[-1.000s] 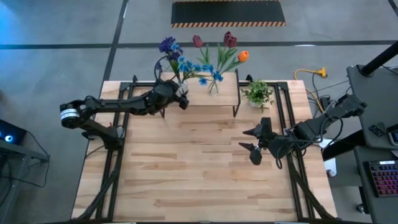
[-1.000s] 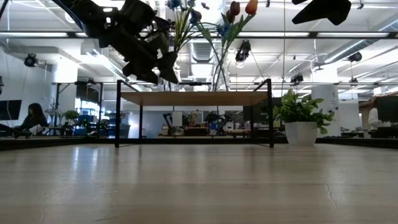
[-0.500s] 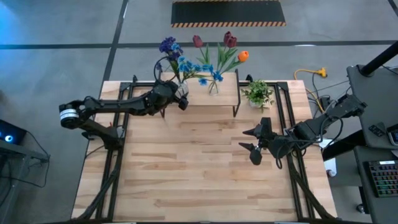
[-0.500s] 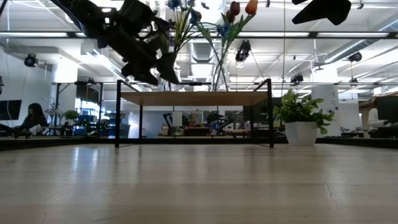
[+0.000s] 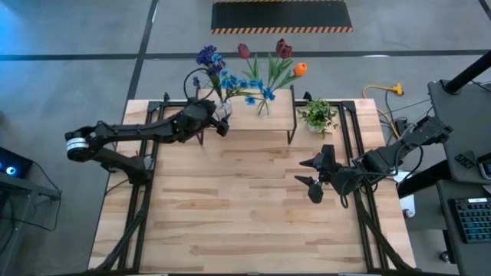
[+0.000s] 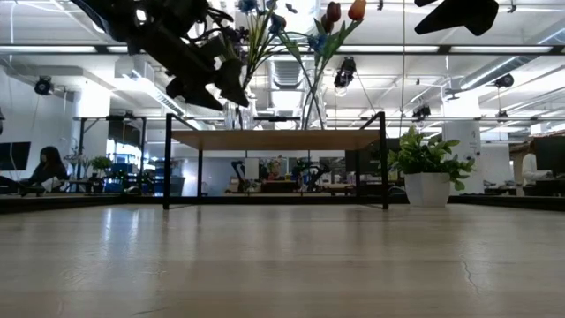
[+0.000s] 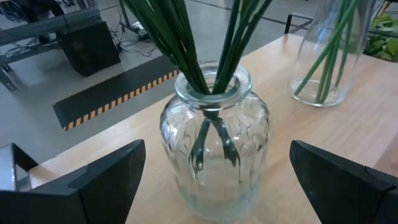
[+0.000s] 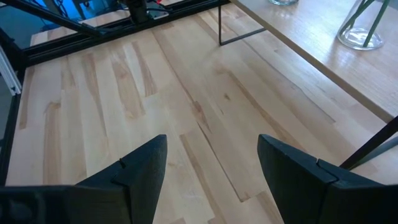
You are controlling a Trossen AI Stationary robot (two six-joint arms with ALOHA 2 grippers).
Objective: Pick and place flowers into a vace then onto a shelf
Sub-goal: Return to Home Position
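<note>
1. Heading home looks to be the step in hand: the flowers already stand on the light-wooden shelf with thin black metal legs [image 5: 280,121].
2. The left gripper [image 5: 220,123] gapes wide and empty, flanking the clear ribbed glass vase [image 7: 214,155] without touching it. Next it should back straight off, sparing the stems.
3. The purple and blue long-stemmed flowers [image 5: 207,56] stand upright in the vase. The right gripper [image 5: 305,173] waits spread and empty over the table.

Bright even overhead light, glaring ceiling strips [image 6: 459,49], faint shadows

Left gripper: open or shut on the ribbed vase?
Open: in the left wrist view the left gripper has its fingers wide either side of the ribbed vase, clear of the glass. The right gripper waits over the table.
</note>
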